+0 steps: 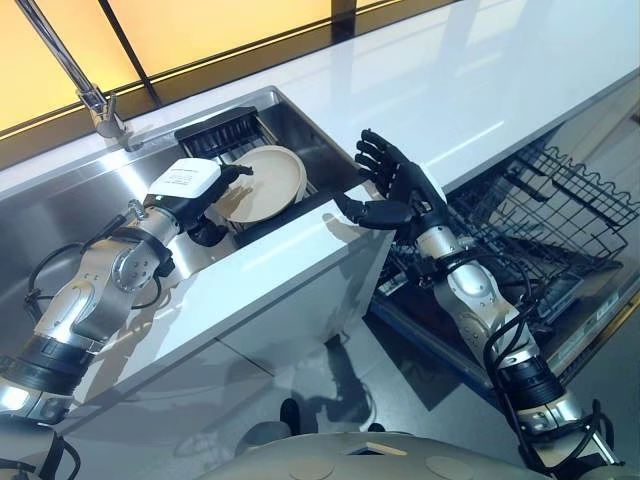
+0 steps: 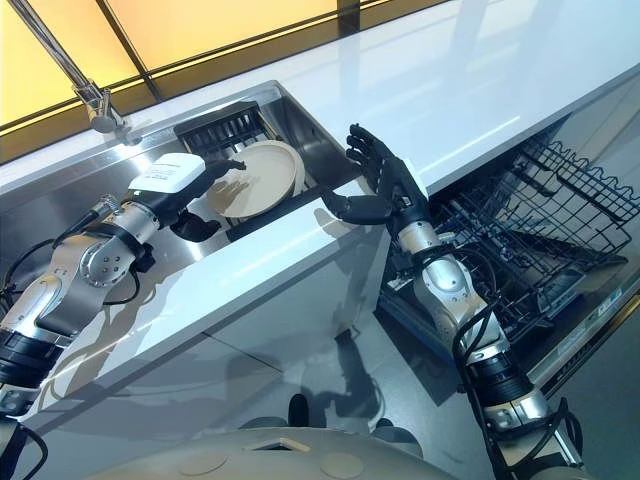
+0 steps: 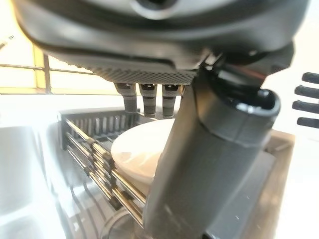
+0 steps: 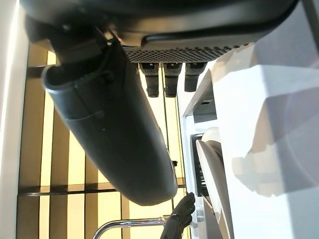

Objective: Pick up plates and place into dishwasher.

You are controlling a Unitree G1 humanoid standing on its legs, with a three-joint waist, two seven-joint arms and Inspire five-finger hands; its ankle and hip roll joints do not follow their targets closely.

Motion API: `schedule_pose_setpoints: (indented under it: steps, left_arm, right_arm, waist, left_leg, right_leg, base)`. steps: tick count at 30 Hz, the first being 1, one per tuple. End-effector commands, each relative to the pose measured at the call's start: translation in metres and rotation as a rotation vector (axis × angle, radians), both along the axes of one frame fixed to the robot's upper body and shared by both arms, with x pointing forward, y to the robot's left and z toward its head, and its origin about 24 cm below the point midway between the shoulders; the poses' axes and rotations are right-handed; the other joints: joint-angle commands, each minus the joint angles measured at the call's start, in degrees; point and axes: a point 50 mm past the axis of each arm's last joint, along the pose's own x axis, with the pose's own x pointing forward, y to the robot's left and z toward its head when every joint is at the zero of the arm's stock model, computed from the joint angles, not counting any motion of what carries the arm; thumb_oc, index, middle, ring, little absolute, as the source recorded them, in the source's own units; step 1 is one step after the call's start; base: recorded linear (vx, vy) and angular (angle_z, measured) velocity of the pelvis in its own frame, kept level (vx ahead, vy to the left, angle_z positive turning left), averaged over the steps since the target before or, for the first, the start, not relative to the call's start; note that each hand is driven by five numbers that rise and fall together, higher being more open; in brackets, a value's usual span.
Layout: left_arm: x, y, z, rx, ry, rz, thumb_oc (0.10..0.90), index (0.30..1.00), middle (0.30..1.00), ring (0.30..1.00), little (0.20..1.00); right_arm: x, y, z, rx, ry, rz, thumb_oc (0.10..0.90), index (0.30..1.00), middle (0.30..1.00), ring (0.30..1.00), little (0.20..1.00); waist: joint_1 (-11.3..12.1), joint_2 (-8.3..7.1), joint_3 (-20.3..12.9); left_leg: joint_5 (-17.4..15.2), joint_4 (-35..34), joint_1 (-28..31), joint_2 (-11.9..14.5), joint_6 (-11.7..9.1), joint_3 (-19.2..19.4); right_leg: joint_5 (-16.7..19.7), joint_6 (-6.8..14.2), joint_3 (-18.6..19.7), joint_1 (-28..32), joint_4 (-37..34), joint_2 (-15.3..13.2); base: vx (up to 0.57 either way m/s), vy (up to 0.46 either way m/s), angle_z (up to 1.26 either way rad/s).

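My right hand [image 1: 400, 190] hangs over the white counter's [image 1: 300, 260] front edge, fingers spread and straight, thumb out toward the sink, gripping nothing. To its right, the dishwasher rack [image 1: 540, 215] stands pulled out, black wire. My left hand [image 1: 205, 195] reaches into the steel sink [image 1: 60, 215], fingers extended toward the plate [image 1: 262, 183]; whether they touch its rim I cannot tell, nothing clasped. The beige plate leans tilted in the black drying rack [image 1: 225, 135] inside the sink. Farther back, the faucet [image 1: 95, 100] rises.

Left hand [image 2: 195, 170] reaching toward plate [image 2: 258, 178]; right hand [image 2: 378, 180] open.
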Motion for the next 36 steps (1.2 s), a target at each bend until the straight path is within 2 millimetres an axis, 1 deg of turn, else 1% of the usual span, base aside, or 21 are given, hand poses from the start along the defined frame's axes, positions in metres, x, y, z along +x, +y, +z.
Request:
schedule_pose_setpoints:
  steps: [1,6,11,15,17,24,27,28,29,30,31,32,33,36]
  left_arm:
    - [0.006,0.019,0.045,0.077,-0.169,0.043,0.8,0.9,0.9,0.9,0.9]
    - [0.007,0.017,0.045,0.097,-0.17,0.027,0.8,0.9,0.9,0.9,0.9]
    - [0.011,0.016,0.043,0.167,-0.258,0.048,0.8,0.9,0.9,0.9,0.9]
    - [0.016,0.015,0.035,0.287,-0.329,0.057,0.8,0.9,0.9,0.9,0.9]
    - [0.021,0.014,0.03,0.312,-0.342,0.065,0.8,0.9,0.9,0.9,0.9]
    - [0.038,0.009,0.015,0.312,-0.35,0.114,0.8,0.9,0.9,0.9,0.9]
    - [0.045,0.005,0.006,0.319,-0.304,0.122,0.8,0.9,0.9,0.9,0.9]
    - [0.047,0.002,0.003,0.318,-0.284,0.12,0.682,0.799,0.799,0.799,0.782]
    - [0.049,0.001,0.0,0.327,-0.263,0.121,0.479,0.625,0.625,0.625,0.579]
    - [0.05,-0.001,-0.001,0.332,-0.253,0.124,0.438,0.589,0.589,0.589,0.538]
    - [0.052,-0.002,-0.002,0.324,-0.251,0.129,0.413,0.568,0.568,0.568,0.513]
    - [0.053,-0.003,-0.003,0.312,-0.253,0.137,0.232,0.413,0.413,0.413,0.332]
    - [0.055,-0.002,-0.004,0.296,-0.261,0.153,0.1,0.3,0.3,0.3,0.2]
    - [0.057,0.002,-0.004,0.25,-0.298,0.211,0.1,0.3,0.3,0.3,0.2]
  right_arm:
    - [0.001,-0.004,0.046,0.045,-0.23,0.012,0.8,0.9,0.9,0.9,0.9]
    - [0.002,-0.002,0.043,0.044,-0.214,0.019,0.8,0.9,0.9,0.9,0.9]
    - [0.001,0.002,0.042,0.062,-0.207,0.038,0.8,0.9,0.9,0.9,0.9]
    - [0.0,0.007,0.042,0.082,-0.209,0.06,0.8,0.9,0.9,0.9,0.9]
    - [0.0,0.011,0.043,0.094,-0.214,0.078,0.8,0.9,0.9,0.9,0.9]
    - [-0.001,0.023,0.047,0.127,-0.225,0.131,0.8,0.9,0.9,0.9,0.9]
    - [-0.002,0.027,0.046,0.135,-0.222,0.142,0.8,0.9,0.9,0.9,0.9]
    - [-0.001,0.029,0.046,0.138,-0.221,0.147,0.8,0.9,0.9,0.9,0.9]
    - [-0.001,0.03,0.046,0.14,-0.219,0.148,0.8,0.9,0.9,0.9,0.9]
    - [-0.002,0.032,0.046,0.141,-0.217,0.151,0.8,0.9,0.9,0.9,0.9]
    - [-0.002,0.033,0.045,0.143,-0.214,0.154,0.8,0.9,0.9,0.9,0.9]
    - [-0.002,0.033,0.045,0.147,-0.211,0.156,0.8,0.9,0.9,0.9,0.9]
    - [-0.002,0.034,0.044,0.15,-0.206,0.157,0.8,0.9,0.9,0.9,0.9]
    - [-0.002,0.033,0.041,0.154,-0.194,0.159,0.8,0.9,0.9,0.9,0.9]
  waist:
    - [-0.5,0.88,-3.6]
    - [-0.6,0.97,-3.4]
    - [-0.9,0.89,-3.0]
    - [-1.3,0.79,-2.8]
    - [-1.7,0.76,-2.7]
    - [-3.2,0.72,-2.7]
    - [-3.7,0.72,-2.8]
    - [-4.0,0.73,-2.7]
    - [-4.1,0.74,-2.8]
    - [-4.3,0.77,-2.7]
    - [-4.5,0.75,-2.7]
    - [-4.7,0.74,-2.7]
    - [-5.0,0.74,-2.6]
    - [-5.3,0.6,-2.6]
  left_leg:
    - [-6.4,0.4,2.1,-5.8,3.4,-0.6]
    - [-6.4,0.4,2.2,-5.9,3.5,-0.6]
    - [-6.4,0.4,2.2,-6.1,3.7,-0.9]
    - [-6.5,0.4,2.2,-6.3,3.8,-1.1]
    - [-6.6,0.4,2.3,-6.4,3.9,-1.0]
    - [-6.8,0.3,2.5,-6.4,4.0,-0.4]
    - [-6.9,0.4,2.6,-6.4,4.0,-0.1]
    - [-6.9,0.4,2.5,-6.4,4.1,0.0]
    - [-7.0,0.4,2.6,-6.4,4.1,0.1]
    - [-7.0,0.4,2.7,-6.4,4.1,0.2]
    - [-7.0,0.4,2.7,-6.4,4.1,0.3]
    - [-7.0,0.4,2.7,-6.4,4.1,0.5]
    - [-7.0,0.3,2.7,-6.3,4.1,0.6]
    - [-7.0,0.3,2.8,-6.2,4.1,0.9]
  right_leg:
    - [1.0,0.9,-1.4,-4.8,4.5,3.7]
    - [0.9,1.0,-1.4,-4.9,4.6,3.7]
    - [0.8,1.0,-0.9,-5.0,5.0,3.7]
    - [0.8,1.0,-0.5,-5.3,5.2,3.8]
    - [0.9,1.0,-0.2,-5.4,5.3,3.9]
    - [0.9,1.0,1.0,-5.8,5.7,4.2]
    - [0.9,1.1,1.6,-5.9,5.7,4.3]
    - [0.9,1.1,1.7,-6.0,5.7,4.4]
    - [0.9,1.1,1.9,-6.0,5.7,4.5]
    - [0.9,1.1,2.1,-6.1,5.7,4.5]
    - [0.9,1.1,2.3,-6.1,5.7,4.6]
    - [0.9,1.1,2.4,-6.1,5.7,4.6]
    - [0.9,1.1,2.6,-6.1,5.7,4.7]
    - [0.9,1.1,2.9,-6.1,5.6,4.8]
  base:
    - [0.0,0.0,0.0]
    - [0.0,0.0,0.0]
    - [0.01,0.001,0.0]
    - [0.02,-0.004,-0.01]
    - [0.02,-0.005,-0.02]
    - [0.03,-0.006,-0.03]
    - [0.04,-0.013,-0.07]
    - [0.03,-0.017,-0.06]
    - [0.03,-0.014,-0.04]
    - [0.04,-0.013,-0.05]
    - [0.03,-0.015,-0.04]
    - [0.03,-0.02,-0.05]
    - [0.03,-0.019,-0.06]
    - [0.02,-0.023,-0.14]
